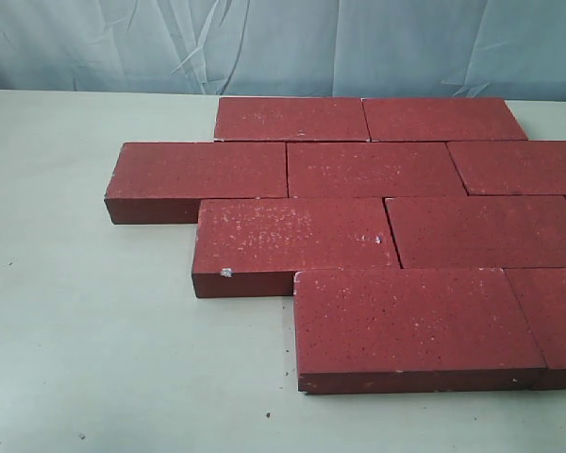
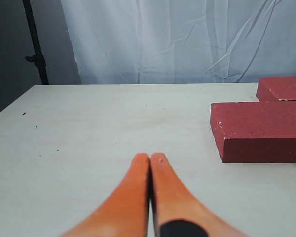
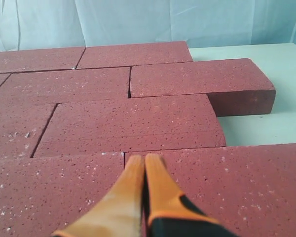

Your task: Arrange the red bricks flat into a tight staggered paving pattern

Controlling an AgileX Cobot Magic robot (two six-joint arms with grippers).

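Note:
Several red bricks (image 1: 375, 170) lie flat on the pale table (image 1: 85, 349) in four offset rows, edges touching, each row shifted against the one behind it. The nearest full brick (image 1: 410, 316) sits front right. No arm shows in the exterior view. In the left wrist view my left gripper (image 2: 150, 157) is shut with nothing in it, over bare table, apart from the end of a red brick (image 2: 259, 128). My right gripper (image 3: 144, 158) is shut and empty, hovering above the red bricks (image 3: 138, 118), its tips over a joint between two of them.
A pale wrinkled curtain (image 1: 283, 42) hangs behind the table. A black stand pole (image 2: 35, 44) rises beyond the table's far corner in the left wrist view. Bare table (image 2: 103, 123) spreads around the left gripper.

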